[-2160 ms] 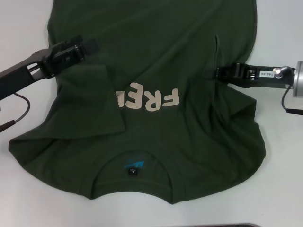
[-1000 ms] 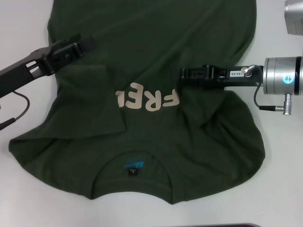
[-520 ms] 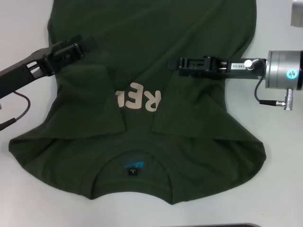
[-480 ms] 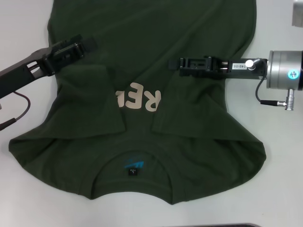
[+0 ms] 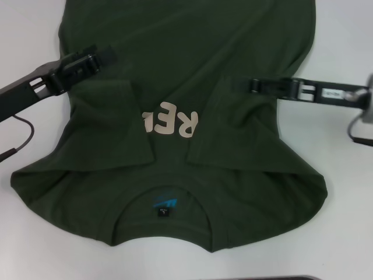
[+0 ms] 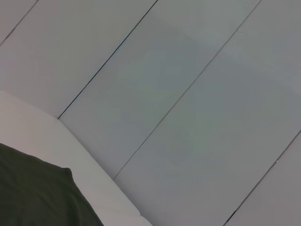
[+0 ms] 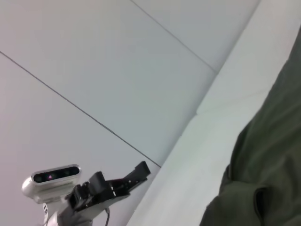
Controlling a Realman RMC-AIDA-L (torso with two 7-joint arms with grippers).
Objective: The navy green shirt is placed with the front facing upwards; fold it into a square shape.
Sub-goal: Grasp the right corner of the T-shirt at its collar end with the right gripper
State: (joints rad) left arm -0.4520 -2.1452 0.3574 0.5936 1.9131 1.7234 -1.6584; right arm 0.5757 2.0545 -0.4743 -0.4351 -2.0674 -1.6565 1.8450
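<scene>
Compared with half a second ago, the right gripper (image 5: 242, 84) sits further toward the right of the frame and lies flatter and thinner over the cloth, suggesting a withdrawal after laying the right-hand panel inward; the fold covering the "F" of the lettering (image 5: 170, 120) is unchanged, so only "RE" and part of another letter show. There appears to be no cloth between its fingers, though this is not certain, and whether they are apart or together cannot be told. The left gripper (image 5: 105, 56) rests at the upper left on the shirt's left side; whether its fingers are apart or together cannot be told either. The navy green shirt (image 5: 186, 46) fills the centre of the white table (image 5: 29, 245), long axis running top to bottom of the frame, collar and neck label (image 5: 164, 209) toward the lower edge, hem beyond the top edge. Both side panels now appear folded inward, so the lengthwise fold likely comes next.
</scene>
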